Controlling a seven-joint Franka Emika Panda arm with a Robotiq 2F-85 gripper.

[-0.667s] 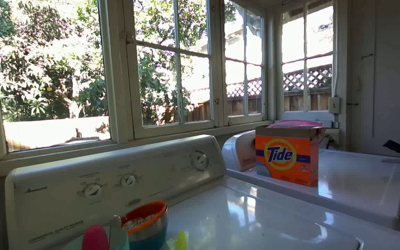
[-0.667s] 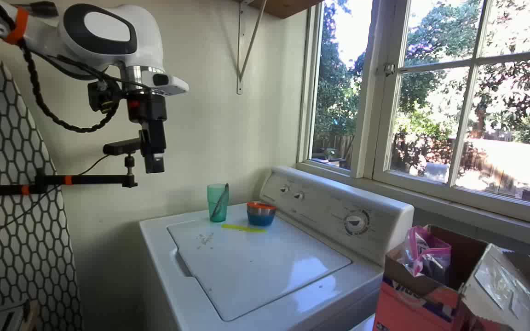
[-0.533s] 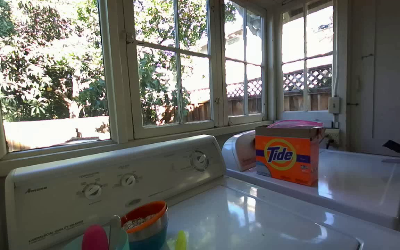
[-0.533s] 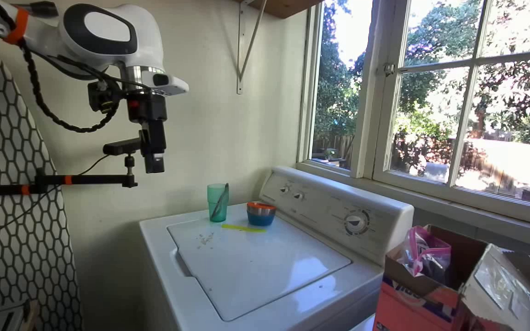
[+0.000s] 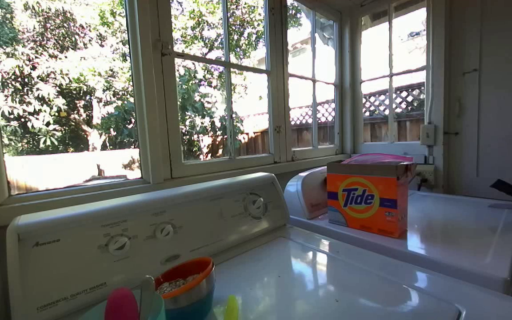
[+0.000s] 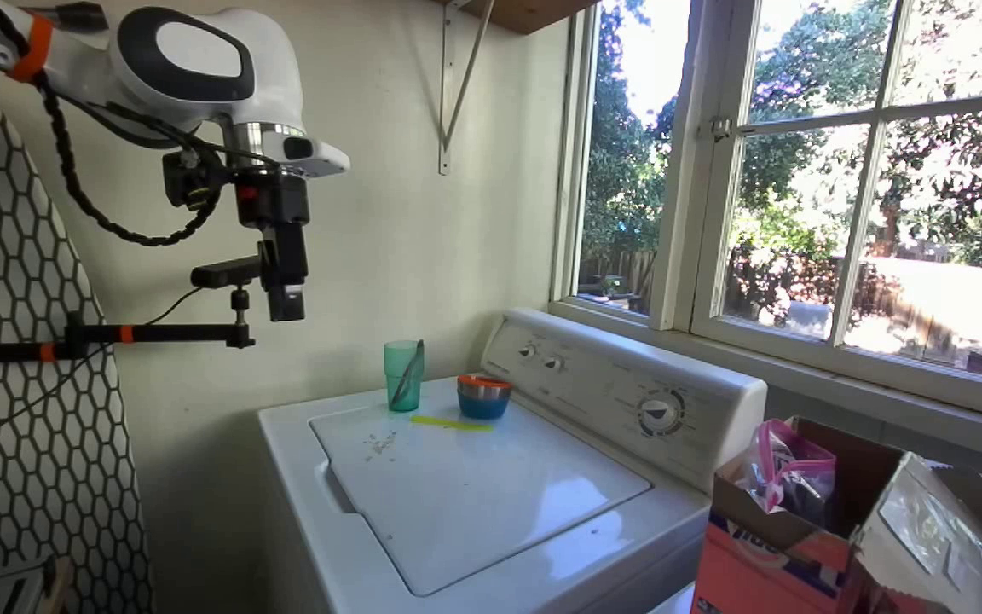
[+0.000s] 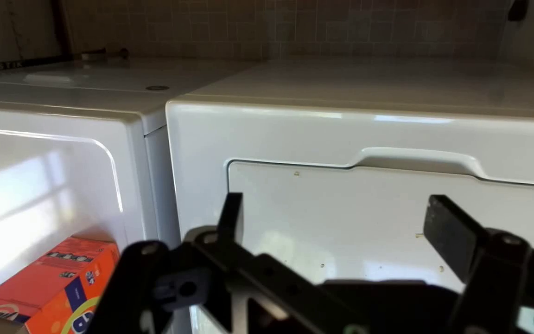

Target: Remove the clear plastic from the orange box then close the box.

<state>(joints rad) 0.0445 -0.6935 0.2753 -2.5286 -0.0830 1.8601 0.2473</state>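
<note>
The orange Tide box (image 5: pixel 367 226) stands open on the far white machine. It also shows in an exterior view (image 6: pixel 755 571) and at the lower left of the wrist view (image 7: pixel 49 287). Its flap (image 6: pixel 926 546) hangs outward. The clear plastic, a see-through bag with a pink top edge (image 6: pixel 798 482), sits in the box and pokes above the rim; its pink edge shows too in an exterior view (image 5: pixel 378 158). My gripper (image 7: pixel 334 204) is open and empty in the wrist view. In an exterior view it (image 6: pixel 286 311) hangs high, far from the box.
A green cup (image 6: pixel 403 375), a blue bowl with an orange rim (image 6: pixel 483 399) and a yellow-green strip (image 6: pixel 450 423) are on the washer lid (image 6: pixel 491 512). The washer's control panel (image 6: pixel 610 384) rises along the window side. A black camera arm (image 6: pixel 167 333) is beside the gripper.
</note>
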